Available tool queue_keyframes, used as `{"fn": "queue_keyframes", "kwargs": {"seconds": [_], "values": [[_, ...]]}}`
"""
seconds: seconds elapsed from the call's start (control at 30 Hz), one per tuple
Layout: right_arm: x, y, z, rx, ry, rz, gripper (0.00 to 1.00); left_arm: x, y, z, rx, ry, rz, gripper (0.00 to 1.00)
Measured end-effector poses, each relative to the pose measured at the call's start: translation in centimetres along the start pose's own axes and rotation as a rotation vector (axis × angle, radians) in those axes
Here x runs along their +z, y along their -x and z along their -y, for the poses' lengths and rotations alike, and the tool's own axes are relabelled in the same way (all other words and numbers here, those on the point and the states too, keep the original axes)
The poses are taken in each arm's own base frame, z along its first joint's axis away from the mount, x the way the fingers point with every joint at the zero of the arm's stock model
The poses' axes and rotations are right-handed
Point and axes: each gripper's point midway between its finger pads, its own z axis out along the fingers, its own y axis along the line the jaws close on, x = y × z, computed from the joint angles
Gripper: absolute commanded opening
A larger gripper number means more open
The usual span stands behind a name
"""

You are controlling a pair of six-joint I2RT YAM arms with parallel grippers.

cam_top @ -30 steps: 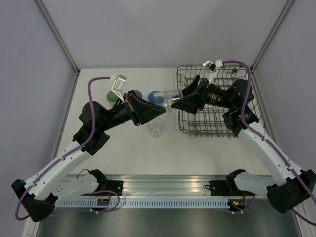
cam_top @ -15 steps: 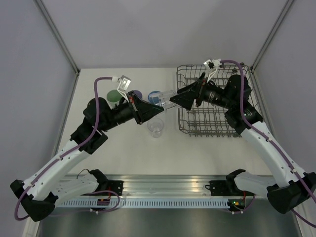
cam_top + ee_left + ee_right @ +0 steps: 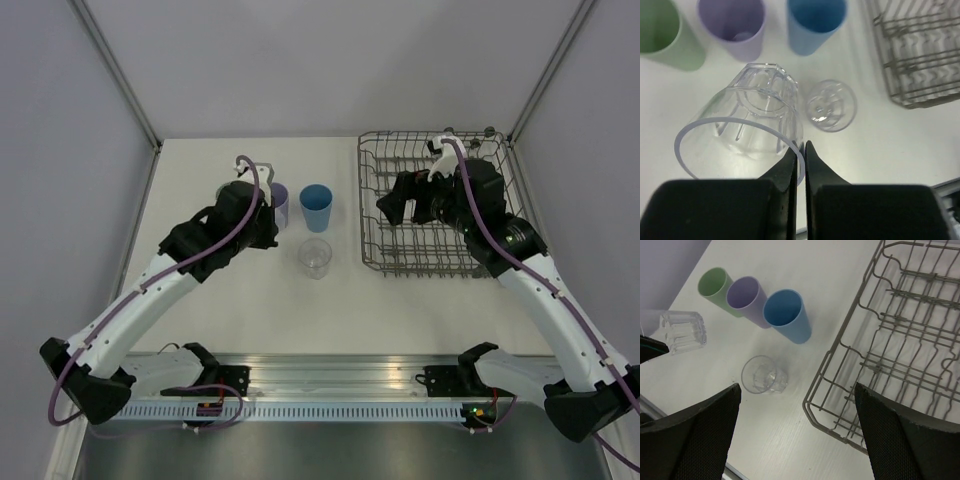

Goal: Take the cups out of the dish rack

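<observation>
The left hand (image 3: 800, 152) pinches one rim wall of a light, stiff, slippery clear cup (image 3: 745, 125), tilted over the worktop (image 3: 880, 145) near the lavender cup (image 3: 732, 22), a thin hold that looks likely to slip, while the right hand (image 3: 796, 405) gapes wide above the dish rack (image 3: 900, 340).

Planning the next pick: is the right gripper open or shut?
Open: the right gripper's black fingers stand wide apart, nothing between them. The left gripper pinches a clear faceted cup.
</observation>
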Motion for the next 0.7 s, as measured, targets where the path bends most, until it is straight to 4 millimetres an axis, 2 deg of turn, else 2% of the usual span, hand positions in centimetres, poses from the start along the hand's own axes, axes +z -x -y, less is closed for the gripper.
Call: {"fn": "queue_keyframes", "kwargs": {"seconds": [0.1, 0.23, 0.57, 0.7], "values": [[-0.8, 0.0, 0.9, -0.022, -0.053, 0.006, 0.98, 1.5, -2.4, -2.9, 0.018, 0.081, -0.136, 0.02], [-1.5, 0.0, 1.6, -0.048, -0.087, 0.009, 0.98, 3.0, -4.9, -5.2, 0.021, 0.110, -0.288, 0.02], [-2.5, -1.1, 2.2, -0.104, -0.109, -0.013, 0.98, 5.5, -10.7, -5.8, 0.092, 0.090, -0.593, 0.03], [-2.6, -1.5, 2.4, -0.115, -0.110, -0.024, 0.98, 6.5, -12.4, -5.6, 0.130, 0.090, -0.695, 0.04]]}}
